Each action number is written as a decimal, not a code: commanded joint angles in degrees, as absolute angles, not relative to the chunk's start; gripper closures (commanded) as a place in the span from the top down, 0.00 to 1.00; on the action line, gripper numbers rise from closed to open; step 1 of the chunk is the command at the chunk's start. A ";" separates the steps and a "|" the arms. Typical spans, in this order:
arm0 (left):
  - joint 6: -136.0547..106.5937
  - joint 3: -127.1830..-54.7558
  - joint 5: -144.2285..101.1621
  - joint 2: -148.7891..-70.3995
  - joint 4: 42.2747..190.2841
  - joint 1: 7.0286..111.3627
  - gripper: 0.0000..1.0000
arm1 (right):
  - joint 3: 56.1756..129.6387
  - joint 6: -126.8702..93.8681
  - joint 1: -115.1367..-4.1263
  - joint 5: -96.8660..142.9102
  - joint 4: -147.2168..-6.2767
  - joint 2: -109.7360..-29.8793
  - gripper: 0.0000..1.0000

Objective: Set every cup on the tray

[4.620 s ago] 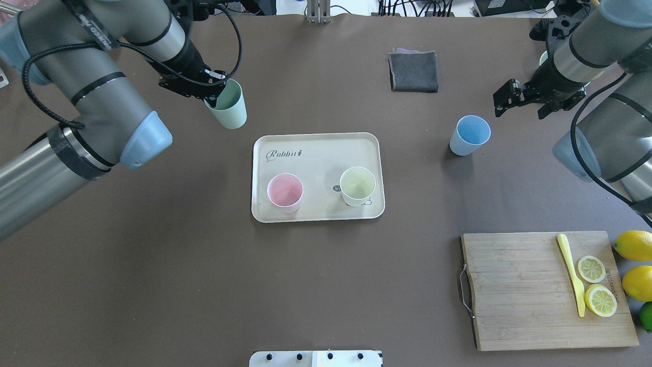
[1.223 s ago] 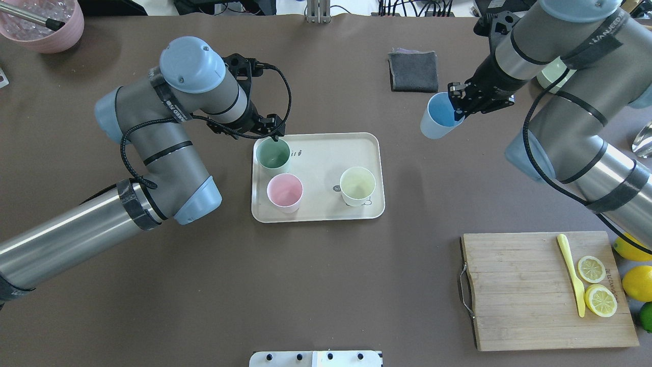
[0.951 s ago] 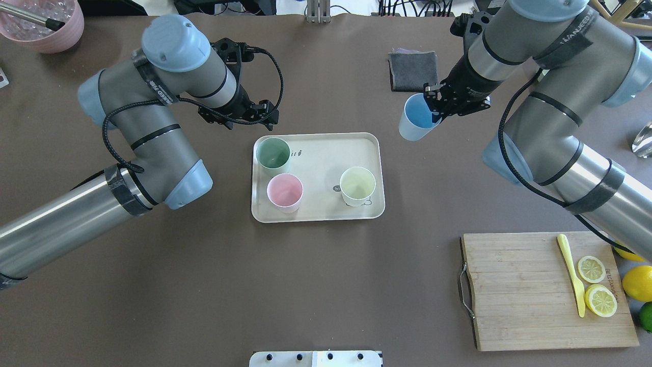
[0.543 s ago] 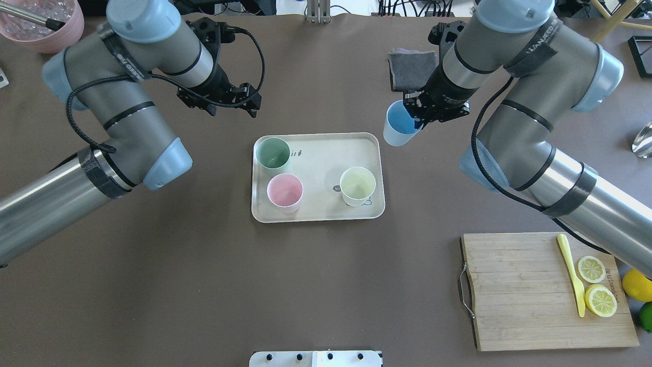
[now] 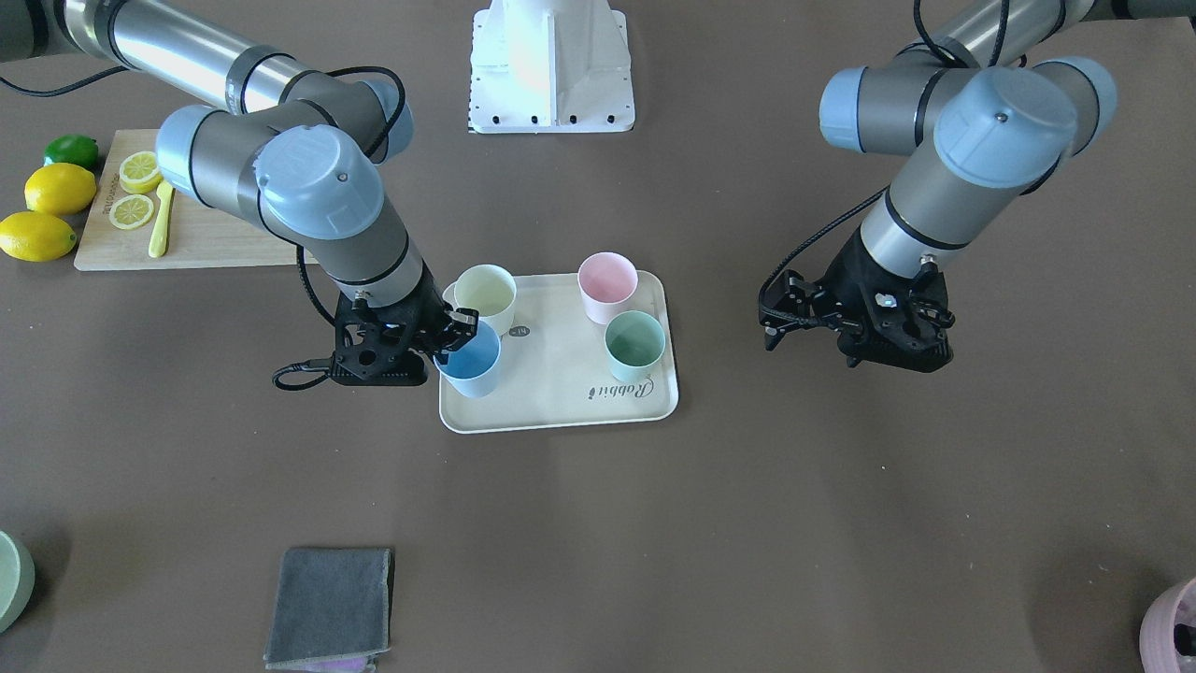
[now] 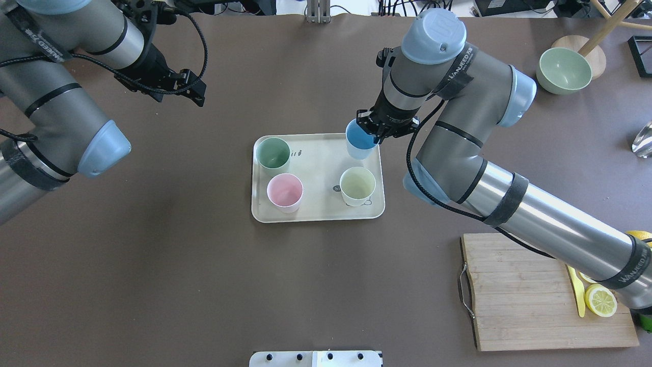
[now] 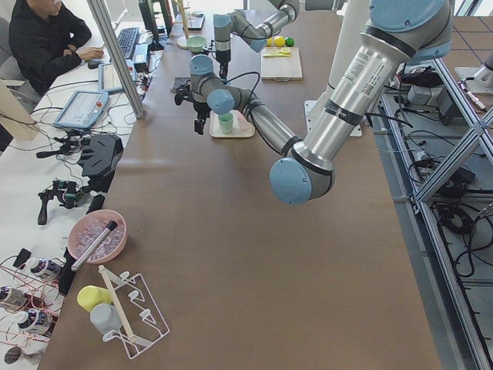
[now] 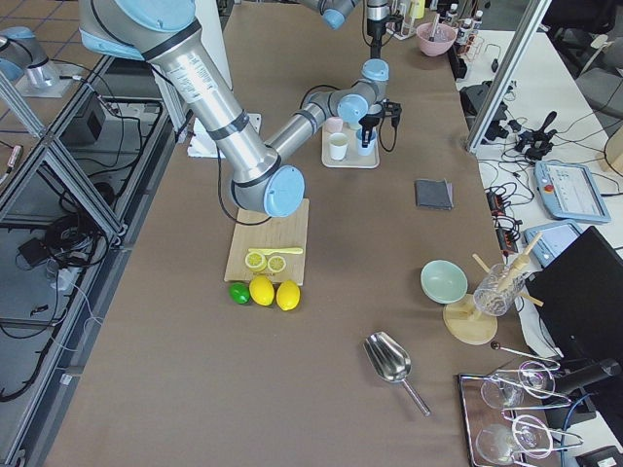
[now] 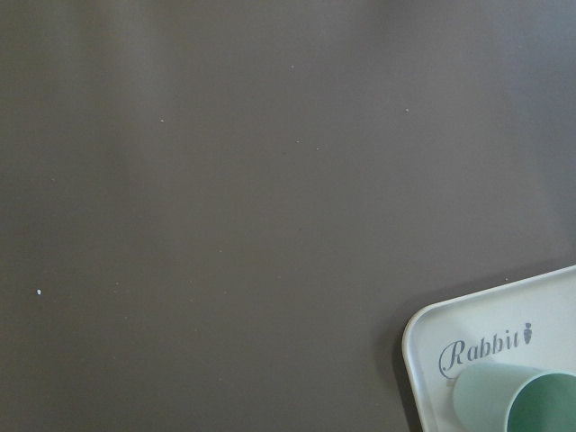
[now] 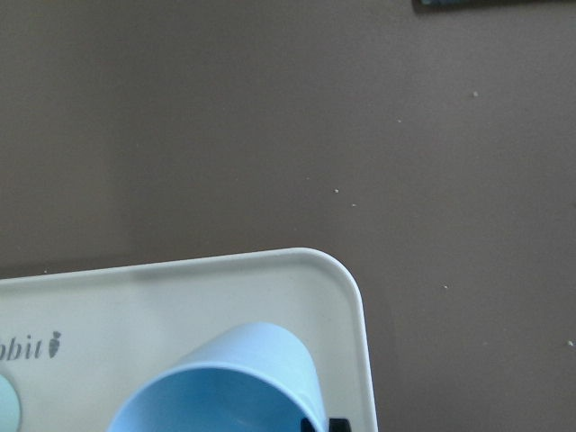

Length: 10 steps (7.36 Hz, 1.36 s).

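The cream tray [image 6: 318, 159] lies mid-table. The mint green cup [image 6: 273, 153], the pink cup [image 6: 284, 191] and the pale yellow cup [image 6: 357, 186] stand upright on it. My right gripper [image 6: 376, 134] is shut on the rim of the light blue cup [image 6: 358, 139] and holds it slightly tilted at the tray's far right corner. I cannot tell whether its base touches the tray. The blue cup also shows in the front view [image 5: 470, 363] and the right wrist view [image 10: 225, 382]. My left gripper [image 6: 189, 96] is open and empty, over bare table to the far left of the tray.
A wooden cutting board [image 6: 524, 295] with lemon slices and a yellow knife lies at the near right. A pale green bowl [image 6: 564, 71] sits far right. A folded grey cloth [image 5: 329, 603] lies beyond the tray. Whole lemons [image 5: 47, 201] lie beside the board.
My right gripper has carried the blue cup left, from beside the tray to its far right corner. My left gripper has drawn back to the left, away from the green cup.
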<state>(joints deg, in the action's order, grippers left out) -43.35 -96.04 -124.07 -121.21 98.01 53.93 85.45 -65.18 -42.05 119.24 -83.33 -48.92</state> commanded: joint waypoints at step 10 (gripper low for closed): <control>-29.84 -107.20 -129.81 -105.08 98.52 64.39 0.97 | 90.77 -65.60 -53.58 131.63 -87.09 -49.10 1.00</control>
